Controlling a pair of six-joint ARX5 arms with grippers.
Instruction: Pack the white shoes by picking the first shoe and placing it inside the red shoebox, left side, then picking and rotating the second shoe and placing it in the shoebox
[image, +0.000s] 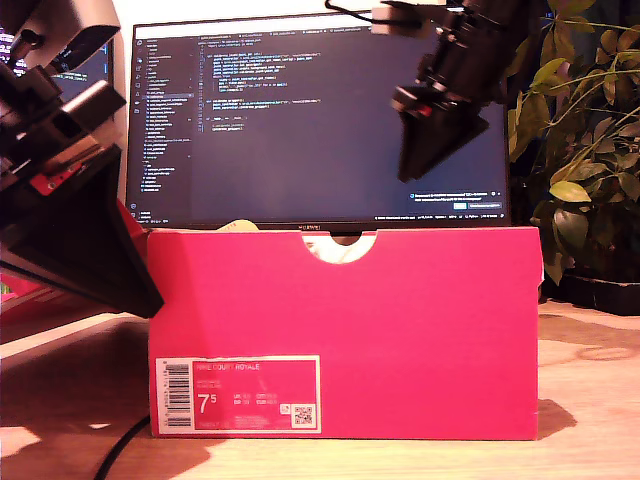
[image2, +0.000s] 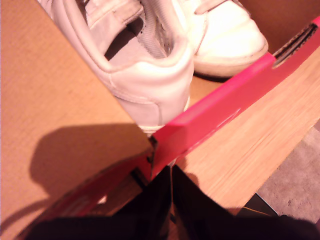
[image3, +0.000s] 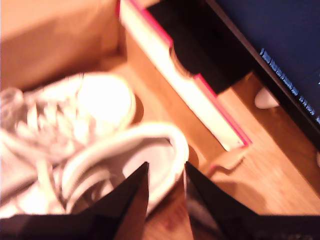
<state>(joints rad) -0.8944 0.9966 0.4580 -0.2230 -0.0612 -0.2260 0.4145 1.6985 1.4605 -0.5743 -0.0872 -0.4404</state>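
The red shoebox (image: 400, 330) stands on the wooden bench (image: 590, 400) in front of a monitor (image: 300, 110) showing dark code, its white label (image: 237, 394) at the lower part of the near wall toward the exterior view's left, the half-round notch in the middle of its top edge; a leafy plant (image: 580, 130) fills the exterior view's right; a dark cable (image: 125, 450) runs along the bench below the box.

Both white shoes lie inside the box, side by side and turned opposite ways: in the first wrist view one shoe (image2: 145, 75) shows its heel toward the box wall and the other shoe (image2: 230, 35) shows its toe beside it, the two touching or nearly so.

My first gripper (image2: 171, 200) hangs just outside the box near a corner, over the bench; its jaws are nearly together with only a thin slit between them, and they grip nothing.

My second gripper (image3: 165, 195) hovers above the box interior over a shoe's heel collar; the picture is blurred; its jaws stand a little apart with a narrow gap, and I see nothing held between them.
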